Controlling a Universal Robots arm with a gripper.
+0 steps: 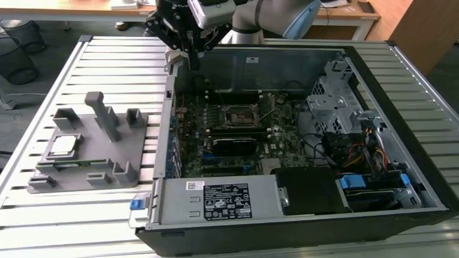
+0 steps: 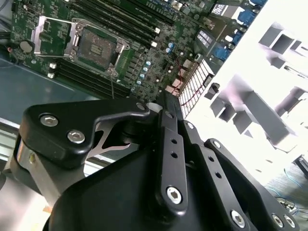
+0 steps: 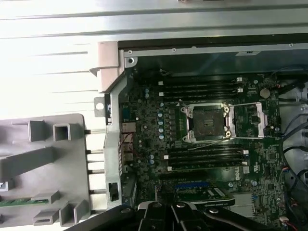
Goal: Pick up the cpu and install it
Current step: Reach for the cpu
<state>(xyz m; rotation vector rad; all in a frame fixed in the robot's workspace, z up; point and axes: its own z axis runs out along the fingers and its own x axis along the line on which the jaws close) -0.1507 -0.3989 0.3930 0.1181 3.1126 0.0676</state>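
End effector [image 1: 192, 60] hangs over the far edge of the case [image 1: 287, 62], shut and empty. cpu [image 1: 64, 144] sits in the fixture tray [image 1: 107, 177] on the bench [image 1: 93, 59], well apart. Risks, I'd say: clipping the case wall in transit; bending pins in the open socket [image 1: 233, 115] (a tilted or misaligned seat would do it).

I find the small, flat, square, silver-grey metal-topped cpu [image 1: 65, 144] in the exterior view. Its shiny face is turned up and a thin darker edge runs round it. It lies level, seated in a raised square pocket of the grey plastic fixture tray [image 1: 97, 157], on the tray's side toward the exterior view's left. The tray rests on the slatted metal bench [image 1: 107, 59]. The cpu lies outside the open black computer case [image 1: 287, 239], well apart from its near wall.
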